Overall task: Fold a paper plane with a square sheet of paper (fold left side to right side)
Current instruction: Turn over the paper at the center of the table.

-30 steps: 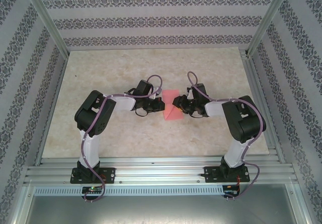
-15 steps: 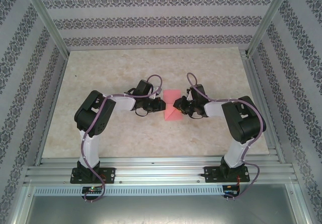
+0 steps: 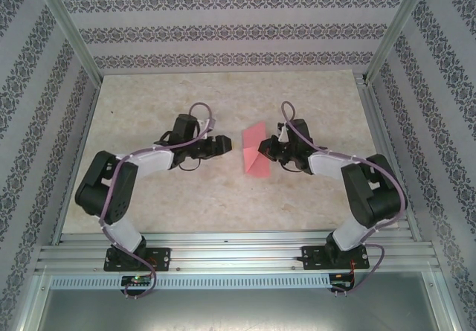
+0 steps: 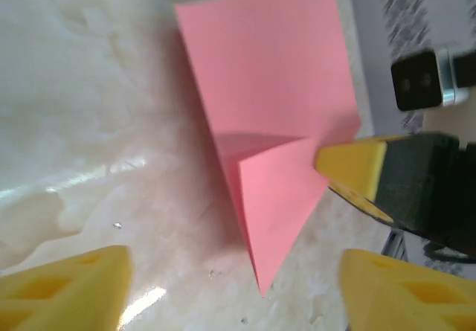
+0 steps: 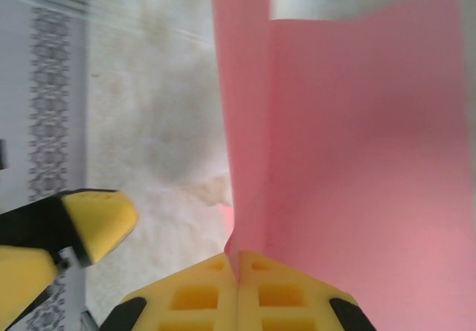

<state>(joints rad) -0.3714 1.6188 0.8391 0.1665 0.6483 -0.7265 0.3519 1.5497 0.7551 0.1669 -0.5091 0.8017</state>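
Pale marbled table [image 3: 186, 197] walled with patterned wallpaper [image 3: 223, 30]. At its centre the right gripper [image 3: 262, 151] pinches a half-folded pink sheet of paper [image 3: 254, 156]; the left gripper [image 3: 226, 144] stands spread nearby.

left arm: elbow out at 9 o'clock, wrist aimed at 3 | left gripper [image 3: 225, 145]: jaws spread wide | right arm: elbow out at 3 o'clock, wrist aimed at 9 | right gripper [image 3: 260, 152]: pinched tight on pink paper [image 3: 253, 164]
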